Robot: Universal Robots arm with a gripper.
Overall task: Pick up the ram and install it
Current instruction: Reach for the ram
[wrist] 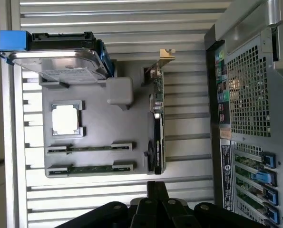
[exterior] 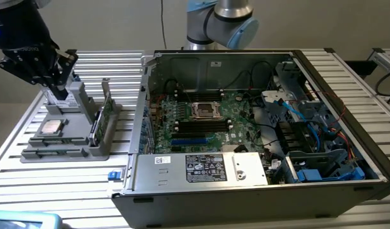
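Gripper, fingers together and empty, hangs above the gray tray; ram stands on edge in the tray's end slot beyond the processor, long axis crosswise, untouched, lower than the gripper.

In the exterior view the arm above the claw was cut off by the picture's upper edge. A pale blue object at the lower corner was cropped beyond telling. In the wrist view the ram sat edge-on, its chips and label unreadable, and the computer case was cut by the edge.
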